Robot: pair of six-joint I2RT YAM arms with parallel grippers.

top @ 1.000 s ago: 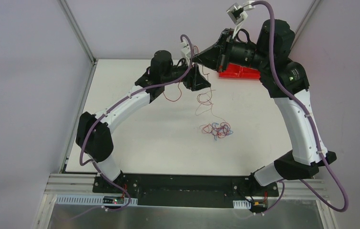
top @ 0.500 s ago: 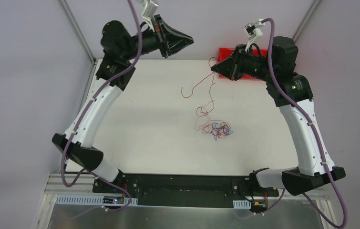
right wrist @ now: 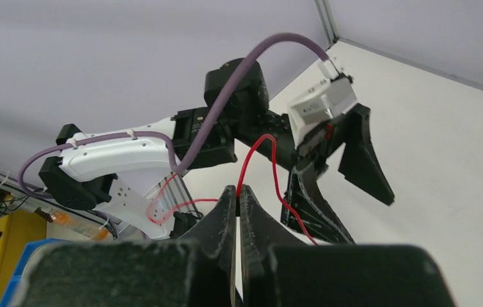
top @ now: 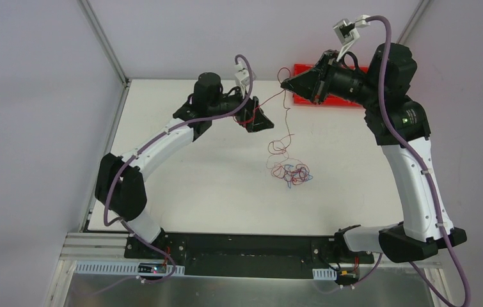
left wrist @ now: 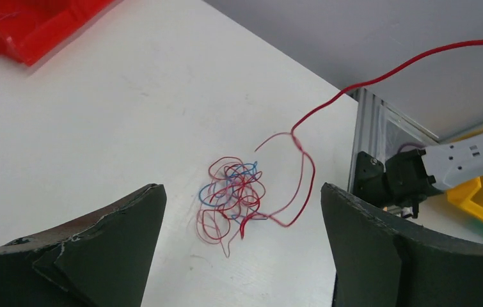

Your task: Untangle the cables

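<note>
Left gripper [top: 258, 119]: jaws spread wide, nothing between them. It hangs above the white worktop [top: 181, 192], left of centre and toward the far edge. In the left wrist view both fingers frame bare surface and the tangle beyond, touching neither.

Right gripper [right wrist: 237, 190]: jaws pressed together, pinching one red strand [left wrist: 360, 86] at the fingertips. It is raised over the far edge, right of centre, with its tips pointing toward the left edge. From the pinch point the strand loops close past the left gripper; whether it touches that gripper cannot be told. The rest of the strand drops in loose curls to the surface and joins the tangle.

Cables [top: 292, 173]: a small bunch of thin curly wires, mostly red with a few blue, lying on the worktop just right of centre and slightly closer to the near edge than the far edge. Both grippers are well apart from the bunch; only the lifted strand links it to the right gripper.

Surface and room, near to far:
- A black base rail [top: 238, 246] along the near edge carries both arm bases.
- A yellow bin [left wrist: 475, 195] shows in the left wrist view, off the worktop past its near right corner.
- A red tray [top: 302, 68] sits at the far edge toward the far right corner, partly hidden by the right arm.
- Pale walls [top: 34, 96] and aluminium posts [top: 104, 45] enclose the left, right and far sides
</note>
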